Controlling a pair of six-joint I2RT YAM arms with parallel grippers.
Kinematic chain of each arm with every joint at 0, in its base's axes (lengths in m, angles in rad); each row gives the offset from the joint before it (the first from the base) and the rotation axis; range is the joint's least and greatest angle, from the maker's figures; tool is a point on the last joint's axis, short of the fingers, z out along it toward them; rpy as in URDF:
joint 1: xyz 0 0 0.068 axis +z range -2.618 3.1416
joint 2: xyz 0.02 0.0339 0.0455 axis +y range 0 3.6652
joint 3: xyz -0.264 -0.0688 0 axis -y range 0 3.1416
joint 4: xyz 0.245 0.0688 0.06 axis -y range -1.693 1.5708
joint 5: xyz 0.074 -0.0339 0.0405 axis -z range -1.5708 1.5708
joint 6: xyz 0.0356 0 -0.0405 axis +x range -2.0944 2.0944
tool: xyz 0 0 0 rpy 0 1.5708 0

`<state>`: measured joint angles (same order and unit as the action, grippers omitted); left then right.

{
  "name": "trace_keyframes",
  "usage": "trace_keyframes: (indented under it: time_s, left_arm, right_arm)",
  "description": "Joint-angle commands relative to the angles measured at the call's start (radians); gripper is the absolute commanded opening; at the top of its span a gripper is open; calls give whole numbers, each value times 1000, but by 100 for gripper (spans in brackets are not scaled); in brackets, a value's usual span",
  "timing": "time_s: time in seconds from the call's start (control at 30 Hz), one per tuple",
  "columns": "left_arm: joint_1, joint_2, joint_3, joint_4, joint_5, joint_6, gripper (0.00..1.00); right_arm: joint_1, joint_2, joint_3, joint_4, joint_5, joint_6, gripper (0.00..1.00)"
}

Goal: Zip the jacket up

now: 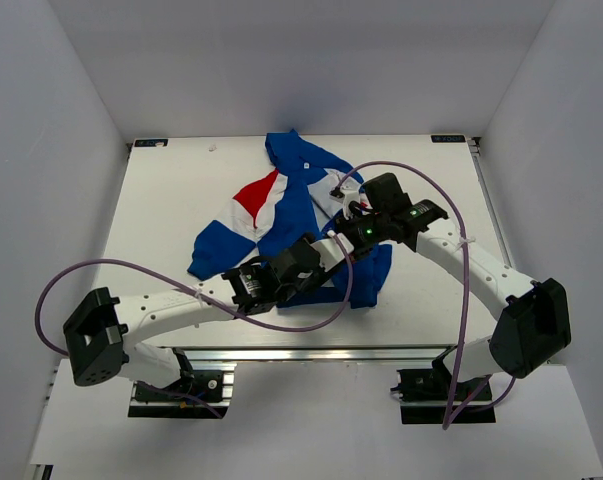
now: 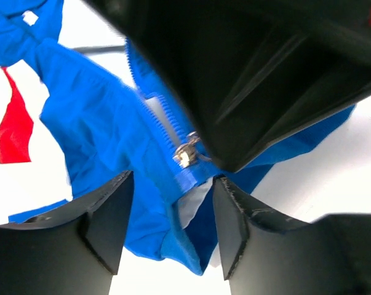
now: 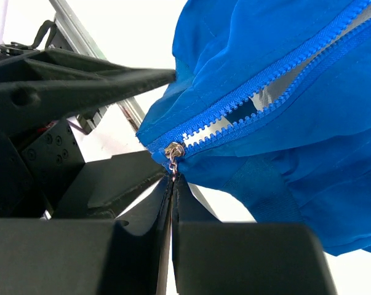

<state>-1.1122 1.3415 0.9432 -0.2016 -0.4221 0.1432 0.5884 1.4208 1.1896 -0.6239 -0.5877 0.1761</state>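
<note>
The blue jacket (image 1: 299, 205) with red and white panels lies on the white table, its front zipper open along most of its length. In the right wrist view the silver zipper slider (image 3: 173, 150) sits at the bottom hem, with blue teeth (image 3: 259, 92) parting above it. My right gripper (image 3: 173, 178) is shut on the slider's small pull tab. My left gripper (image 2: 173, 179) is open, one finger (image 2: 108, 218) on each side of the hem just below the slider (image 2: 185, 152). The two grippers meet at the hem in the top view (image 1: 329, 250).
The table's near edge with its aluminium rail (image 1: 311, 352) lies just below the jacket hem. Purple cables (image 1: 161, 270) loop over both arms. White walls enclose the table on three sides.
</note>
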Motion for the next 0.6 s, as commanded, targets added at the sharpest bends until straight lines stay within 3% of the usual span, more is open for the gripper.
trace_keyframes:
  time_s: [0.0, 0.13, 0.27, 0.57]
  left_arm:
    - [2, 19, 51, 7, 63, 35, 63]
    - [3, 22, 54, 8, 68, 36, 53]
    - [2, -1, 40, 28, 69, 35, 0]
    - [0, -99, -14, 65, 109, 44, 0]
  right_arm:
    - [-2, -23, 21, 4, -43, -9, 0]
    - [-1, -19, 21, 3, -40, -10, 0]
    - [-1, -10, 27, 0, -31, -12, 0]
    - [-1, 10, 51, 38, 95, 0, 0]
